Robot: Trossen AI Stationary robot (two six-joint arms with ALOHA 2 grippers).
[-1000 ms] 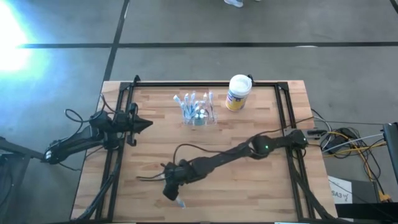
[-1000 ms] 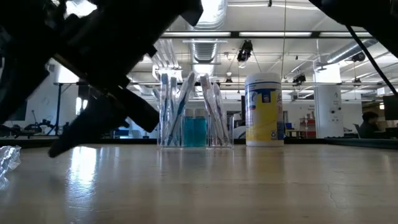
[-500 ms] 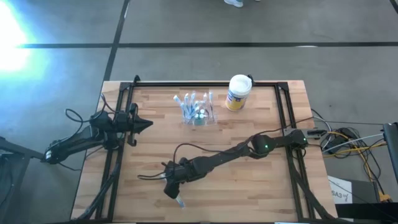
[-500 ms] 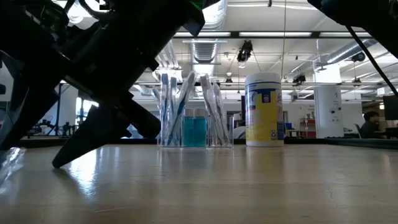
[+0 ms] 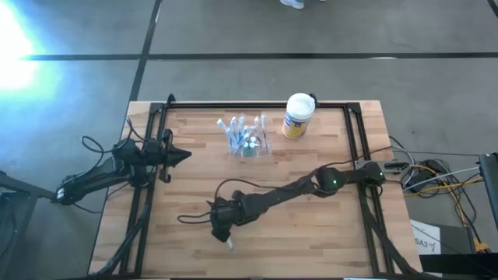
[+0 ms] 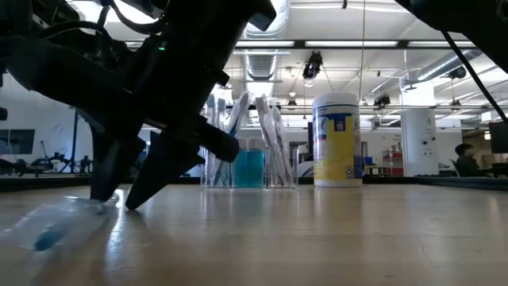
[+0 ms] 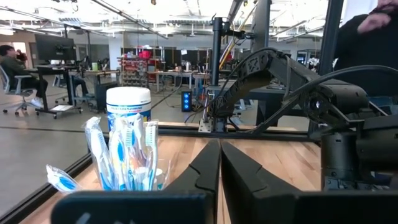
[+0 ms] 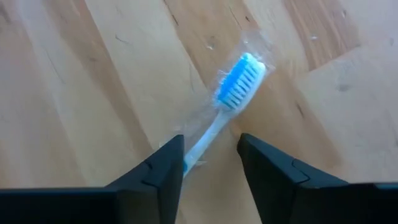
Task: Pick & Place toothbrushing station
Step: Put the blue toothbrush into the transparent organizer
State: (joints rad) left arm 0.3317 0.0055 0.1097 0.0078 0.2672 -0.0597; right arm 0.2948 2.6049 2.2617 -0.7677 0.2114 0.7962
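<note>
The toothbrushing station (image 5: 247, 141), a clear holder full of wrapped toothbrushes, stands upright on the wood table toward its far side; it also shows in the low view (image 6: 248, 151). One toothbrush (image 8: 231, 93) with blue bristles, in a clear wrapper, lies flat near the table's front edge (image 5: 230, 246). My right gripper (image 5: 225, 236) slants down over it, open, its fingers on either side of the handle (image 8: 210, 139). My left gripper (image 5: 185, 155) waits shut at the table's left, pointing level toward the right (image 7: 220, 144). My right gripper straddles the loose toothbrush's handle (image 8: 198, 152) below the bristle head, coming slanting down from above with the fingers across the handle. The wrapped handle lies against the inner side of one finger (image 8: 169, 163); the other finger stands clear. The toothbrush rests flat on the table.
A white canister (image 5: 298, 115) with a yellow-blue label stands right of the station, near the far edge. A black frame rail (image 5: 257, 105) runs around the tabletop. Cables (image 5: 436, 179) lie off the table's right side. People show in the room behind (image 7: 373, 31).
My right gripper has gone down and a little toward the table's right edge, tipping steeper over the loose toothbrush. The wrapped toothbrush has shifted slightly along the table with it.
</note>
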